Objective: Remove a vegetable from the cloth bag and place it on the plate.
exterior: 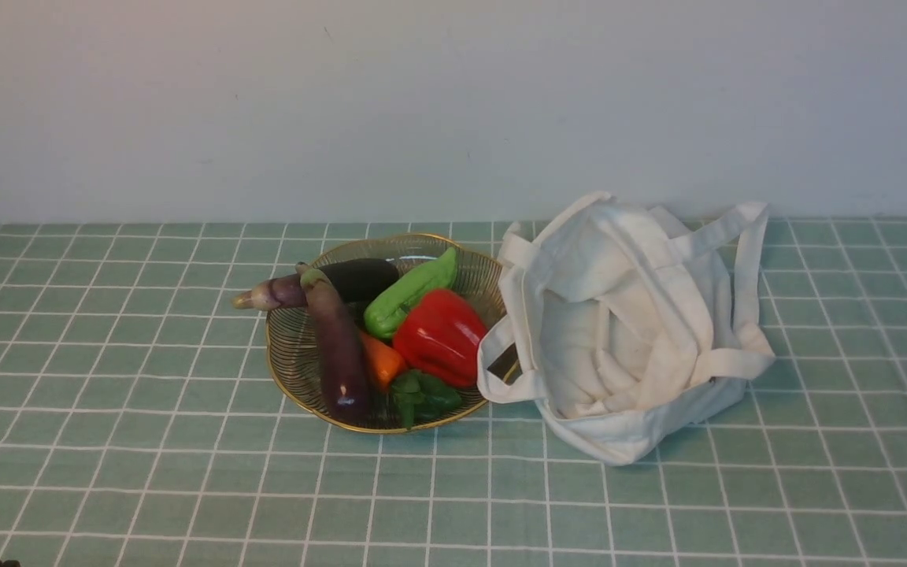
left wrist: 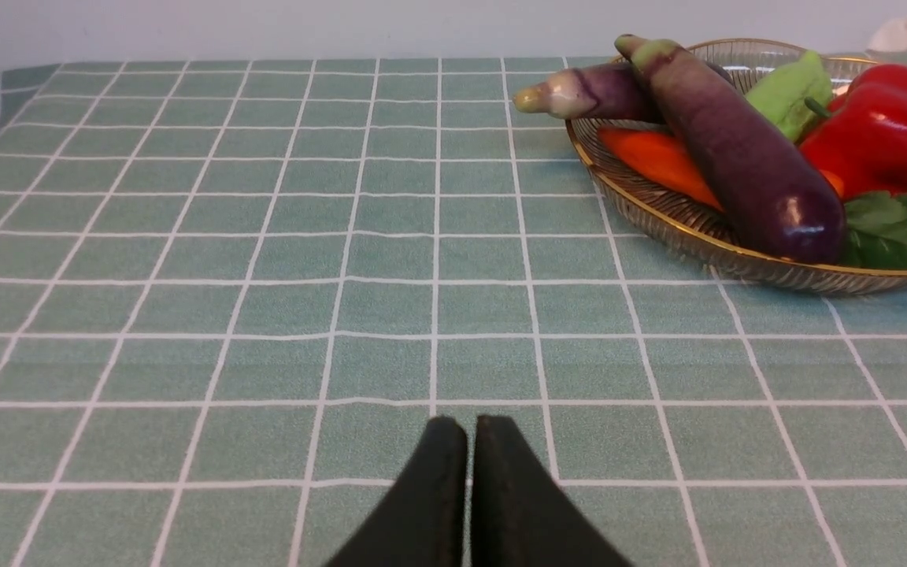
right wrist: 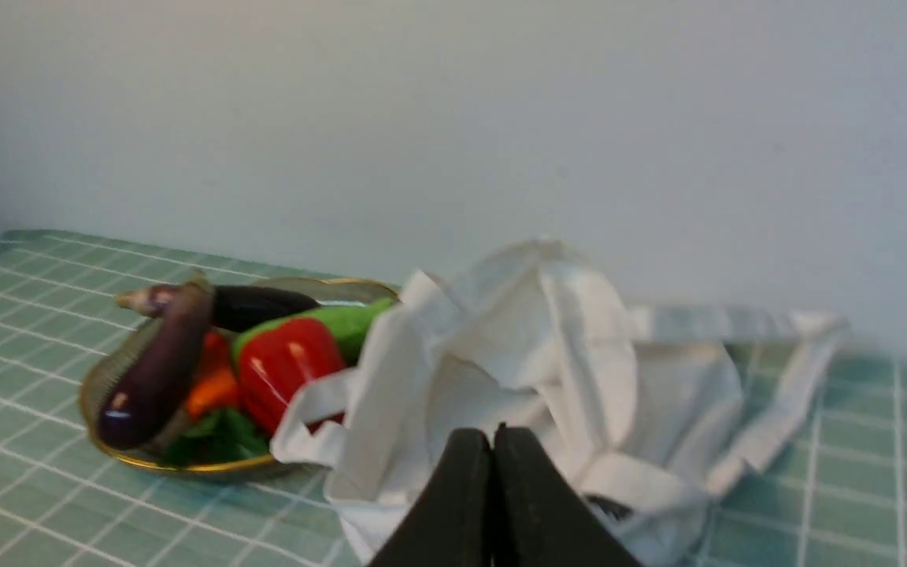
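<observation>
Dark purple eggplant [exterior: 339, 350] laid across the plate [exterior: 284, 346] to its near rim, cloth bag [exterior: 627, 331] slumped against the plate's right edge, left tool [left wrist: 469, 429] and right tool [right wrist: 492, 441] both clenched, nothing gripped, open table [exterior: 107, 441] left in front.

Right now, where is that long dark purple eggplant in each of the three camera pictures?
Front view: the dark purple eggplant lies along the plate's left side, stem end away from the robot.
Left wrist view: upper right, slanting across the plate.
Right wrist view: left of centre, on the plate's outer edge.
Shared landmark: the red pepper, beside it in every view.
</observation>
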Tool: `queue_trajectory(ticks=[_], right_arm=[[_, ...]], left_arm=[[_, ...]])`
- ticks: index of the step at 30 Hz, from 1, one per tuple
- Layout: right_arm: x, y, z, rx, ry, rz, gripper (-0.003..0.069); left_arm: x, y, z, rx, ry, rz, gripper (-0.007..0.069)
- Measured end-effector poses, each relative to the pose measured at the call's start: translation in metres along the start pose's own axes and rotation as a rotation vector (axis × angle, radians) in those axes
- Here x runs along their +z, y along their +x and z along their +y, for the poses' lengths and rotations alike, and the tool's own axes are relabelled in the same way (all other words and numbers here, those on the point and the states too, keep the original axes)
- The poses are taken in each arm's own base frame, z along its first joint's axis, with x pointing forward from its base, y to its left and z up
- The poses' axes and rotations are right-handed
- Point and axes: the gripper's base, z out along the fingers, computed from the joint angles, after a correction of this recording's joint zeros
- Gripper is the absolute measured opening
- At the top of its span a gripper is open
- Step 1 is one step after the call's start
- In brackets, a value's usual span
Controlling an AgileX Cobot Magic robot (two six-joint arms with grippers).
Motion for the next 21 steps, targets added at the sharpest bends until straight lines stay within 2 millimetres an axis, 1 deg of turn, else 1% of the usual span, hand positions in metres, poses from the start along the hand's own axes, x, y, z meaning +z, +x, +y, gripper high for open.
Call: queue_trajectory(ticks=[1, 2, 6, 10, 15, 21], right_arm=[[-0.002, 0.010, -0.003, 0.022, 0.033, 0.002, -0.0015], [-0.004, 0.015, -0.005, 0.035, 0.051, -0.005, -0.0015], [-0.010, 0.046, -0.013, 0.048, 0.152, -0.015, -0.0015], [-0.013, 0.051, -0.017, 0.036, 0.206, -0.039, -0.0015], [-0.016, 0.059, -0.023, -0.014, 0.316, 0.050, -0.0015], [-0.016, 0.059, -0.023, -0.039, 0.328, 0.065, -0.0015]], left_arm=[[0.000, 0.000, 0.000, 0.000, 0.000, 0.000, -0.0004], [0.000, 0.000, 0.000, 0.000, 0.000, 0.000, -0.0004], [0.000, 0.000, 0.000, -0.001, 0.000, 0.000, -0.0004], [0.000, 0.000, 0.000, -0.001, 0.000, 0.000, -0.0004], [0.000, 0.000, 0.000, 0.000, 0.000, 0.000, -0.0004], [0.000, 0.000, 0.000, 0.000, 0.000, 0.000, -0.0004]])
